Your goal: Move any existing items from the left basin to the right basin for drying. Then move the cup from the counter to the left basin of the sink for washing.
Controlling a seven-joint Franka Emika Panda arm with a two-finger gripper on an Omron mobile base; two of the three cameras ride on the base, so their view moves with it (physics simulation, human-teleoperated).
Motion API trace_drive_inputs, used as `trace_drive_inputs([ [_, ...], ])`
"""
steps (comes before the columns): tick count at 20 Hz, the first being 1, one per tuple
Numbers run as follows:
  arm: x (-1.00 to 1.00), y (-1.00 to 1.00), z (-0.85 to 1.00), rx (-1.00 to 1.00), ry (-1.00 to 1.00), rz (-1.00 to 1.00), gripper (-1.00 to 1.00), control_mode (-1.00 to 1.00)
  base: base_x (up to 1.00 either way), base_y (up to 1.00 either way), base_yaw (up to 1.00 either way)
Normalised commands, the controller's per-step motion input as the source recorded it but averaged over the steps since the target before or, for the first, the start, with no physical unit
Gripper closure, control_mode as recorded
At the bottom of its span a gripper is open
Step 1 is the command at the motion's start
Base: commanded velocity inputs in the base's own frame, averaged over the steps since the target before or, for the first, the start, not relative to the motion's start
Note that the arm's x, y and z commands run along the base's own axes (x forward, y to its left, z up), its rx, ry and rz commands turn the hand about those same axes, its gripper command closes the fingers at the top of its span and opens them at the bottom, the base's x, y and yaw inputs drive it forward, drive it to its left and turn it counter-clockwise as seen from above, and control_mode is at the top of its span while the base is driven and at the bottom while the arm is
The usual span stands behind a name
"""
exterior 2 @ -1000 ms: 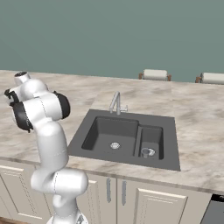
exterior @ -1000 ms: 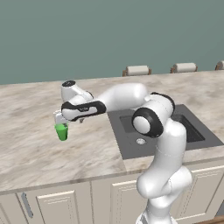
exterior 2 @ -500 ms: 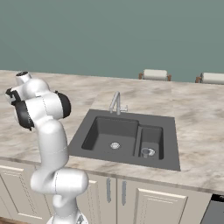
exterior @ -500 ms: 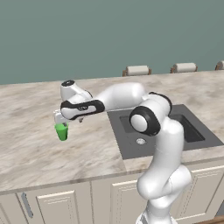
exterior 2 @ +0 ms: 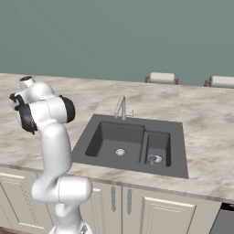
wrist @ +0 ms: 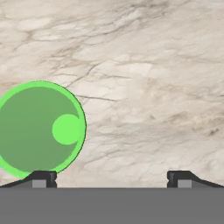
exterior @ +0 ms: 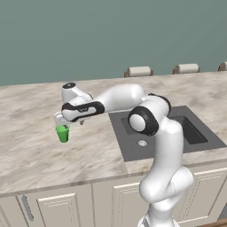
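Note:
The green cup stands upright on the marbled counter, left of the sink. My gripper hangs just above it, pointing down, jaws wide open and nothing between them. In the hand view the cup lies off to the left by the left fingertip, not centred under the gripper. A tiny silvery item lies in the narrower right basin. The wider left basin holds nothing but its drain ring.
A slim curved faucet rises behind the sink. My arm's elbow hangs over the left basin in the left base view. Cream cabinet doors run under the counter's front edge. Chair backs show beyond the far edge.
The elbow has swung slightly to the left. The hand stays over the cup with the jaws open, and the cup has not moved.

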Motion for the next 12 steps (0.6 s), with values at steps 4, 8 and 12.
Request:
trace_drive_inputs([
  [4, 0.16, 0.08, -0.11, 0.00, 0.00, 0.00, -1.00, -1.00, 0.00, 0.00, 0.00],
  [8, 0.18, 0.12, -0.07, 0.00, 0.00, 0.00, -1.00, -1.00, 0.00, 0.00, 0.00],
  [12, 0.13, 0.16, -0.01, 0.00, 0.00, 0.00, -1.00, -1.00, 0.00, 0.00, 0.00],
])
